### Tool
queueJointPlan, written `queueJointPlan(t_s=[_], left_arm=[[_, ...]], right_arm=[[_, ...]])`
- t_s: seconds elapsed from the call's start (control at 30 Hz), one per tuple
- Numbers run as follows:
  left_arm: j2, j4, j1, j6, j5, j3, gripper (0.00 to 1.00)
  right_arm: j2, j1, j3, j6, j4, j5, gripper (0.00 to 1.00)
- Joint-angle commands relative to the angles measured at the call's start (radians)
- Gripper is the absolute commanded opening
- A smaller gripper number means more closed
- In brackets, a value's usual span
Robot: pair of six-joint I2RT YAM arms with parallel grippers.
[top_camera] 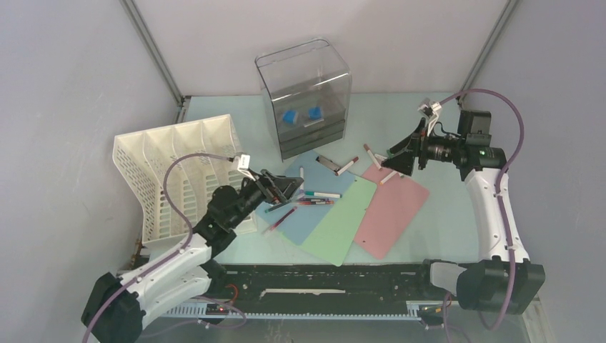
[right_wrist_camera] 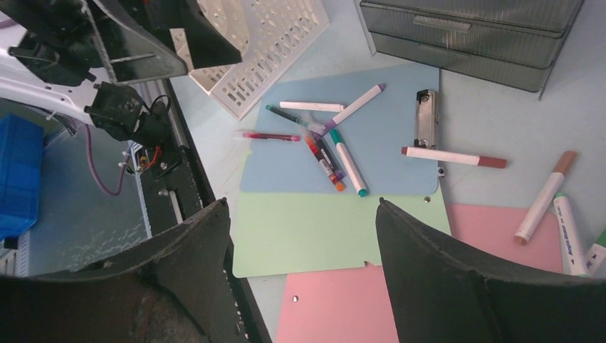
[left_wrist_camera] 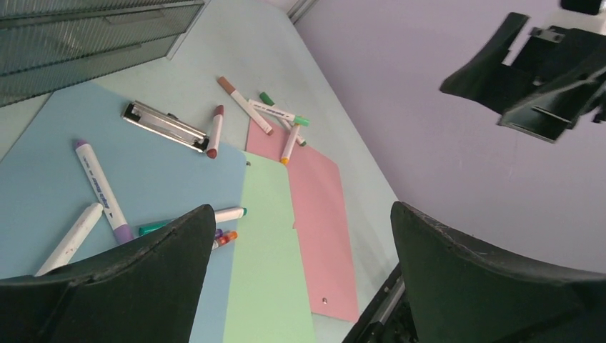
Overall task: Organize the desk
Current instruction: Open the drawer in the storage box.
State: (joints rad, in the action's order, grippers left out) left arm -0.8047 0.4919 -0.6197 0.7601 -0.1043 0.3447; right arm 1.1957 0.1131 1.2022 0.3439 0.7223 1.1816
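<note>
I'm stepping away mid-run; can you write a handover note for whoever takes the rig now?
Left gripper: open, empty, over the left edge of the blue sheet.
Right gripper: open, empty, above the far corner of the pink sheet.
The green sheet lies between them, all overlapping on the desk; markers scattered on and beside them.
Done: nothing visibly filed. Left: every sheet and marker.

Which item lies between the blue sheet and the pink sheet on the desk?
A green sheet lies between the blue sheet and the pink sheet, its long edges meeting both. The top external view shows this best.
</note>
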Motion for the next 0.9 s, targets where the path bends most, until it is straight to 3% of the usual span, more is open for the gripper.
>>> queueJointPlan(t_s=[0.0, 0.2, 0.53, 0.87], left_arm=[[-0.067, 0.039, -0.024, -0.019, 0.098, 0.07, 1.0], [-0.178, 0.011, -0.026, -0.119, 0.189, 0.14, 1.0], [-0.382, 0.119, -0.026, -0.371, 0.228, 0.23, 1.0], [-0.549, 0.226, 0.001, -0.301, 0.179, 0.276, 1.0]], right_arm=[[-0.032, 0.005, -0.004, 0.02, -0.004, 0.047, 0.82], [-0.014, 0.006, -0.007, 0.022, -0.009, 0.039, 0.82], [0.022, 0.039, -0.008, 0.038, 0.001, 0.008, 0.82], [0.043, 0.066, -0.009, 0.057, 0.015, -0.013, 0.82]])
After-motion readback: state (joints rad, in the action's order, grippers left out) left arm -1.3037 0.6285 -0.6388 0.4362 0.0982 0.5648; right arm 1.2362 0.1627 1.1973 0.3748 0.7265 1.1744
